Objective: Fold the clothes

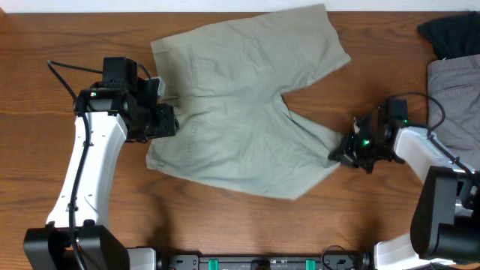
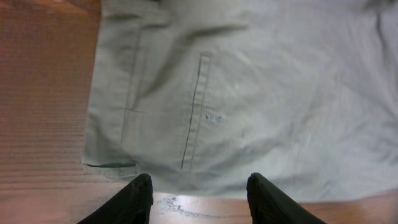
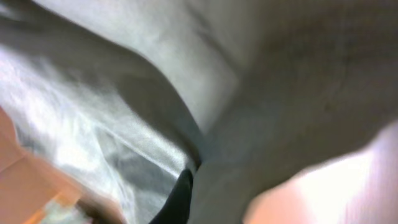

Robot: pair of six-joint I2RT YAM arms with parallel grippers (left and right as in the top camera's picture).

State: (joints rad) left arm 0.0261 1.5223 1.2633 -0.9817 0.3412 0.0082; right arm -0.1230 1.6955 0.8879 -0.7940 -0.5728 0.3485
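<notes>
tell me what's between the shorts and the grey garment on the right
In the overhead view: the right gripper, shut on the shorts leg, then bare table before the grey garment.

Left fingers (image 2: pixel 134 200) apart on an outstretched arm; right fingers (image 3: pixel 180 194) tight together on the shorts (image 1: pixel 247 112) hem.

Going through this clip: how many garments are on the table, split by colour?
Khaki-green shorts: 1
Grey garment: 1
Black garment: 1
Total: 3
</notes>
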